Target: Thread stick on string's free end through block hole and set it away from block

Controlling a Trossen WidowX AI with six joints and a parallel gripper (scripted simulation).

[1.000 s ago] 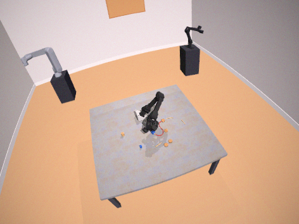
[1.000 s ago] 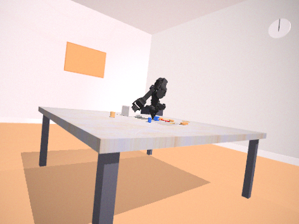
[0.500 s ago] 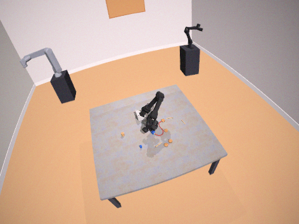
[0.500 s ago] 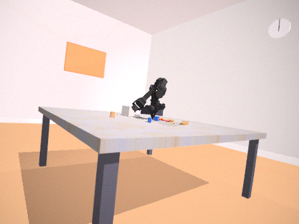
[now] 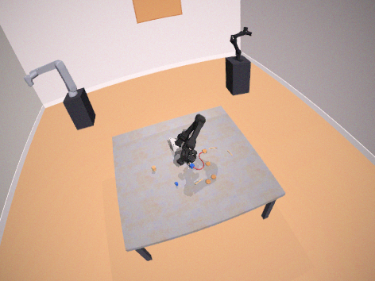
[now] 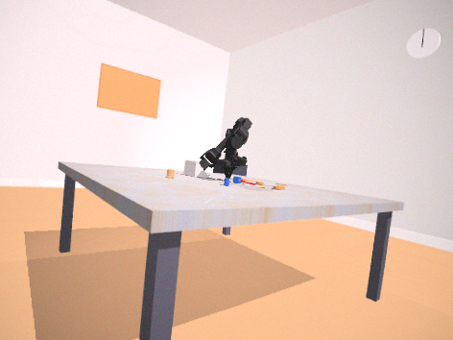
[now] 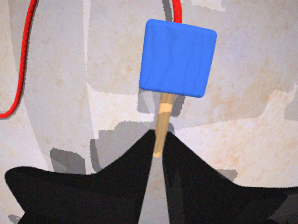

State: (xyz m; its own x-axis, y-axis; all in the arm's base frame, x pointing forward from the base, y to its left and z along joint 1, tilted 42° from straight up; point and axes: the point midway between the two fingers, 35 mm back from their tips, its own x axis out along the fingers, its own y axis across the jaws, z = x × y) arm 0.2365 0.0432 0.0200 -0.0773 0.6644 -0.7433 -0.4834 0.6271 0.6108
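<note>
The blue block (image 5: 191, 166) (image 6: 237, 180) (image 7: 178, 57) is on the table. The wooden stick (image 7: 164, 111) sticks out of its near side in the wrist view. The red string (image 7: 177, 11) (image 5: 203, 162) meets the block's far side, and no stick shows there; the inside of the hole is hidden. The string curves back to a round wooden button (image 5: 204, 151). My gripper (image 7: 158, 136) is shut on the stick close to its free tip, a short way from the block's near face, with the fingertips apart from the block.
More round wooden pieces (image 5: 207, 163) (image 5: 213, 177) (image 5: 208, 181) and loose sticks (image 5: 213, 148) (image 5: 230, 152) (image 5: 199, 181) lie around. A small blue piece (image 5: 176, 183) (image 6: 226, 182), an orange piece (image 5: 153, 168) (image 6: 171, 174) and a pale grey block (image 6: 190, 168) stand farther off.
</note>
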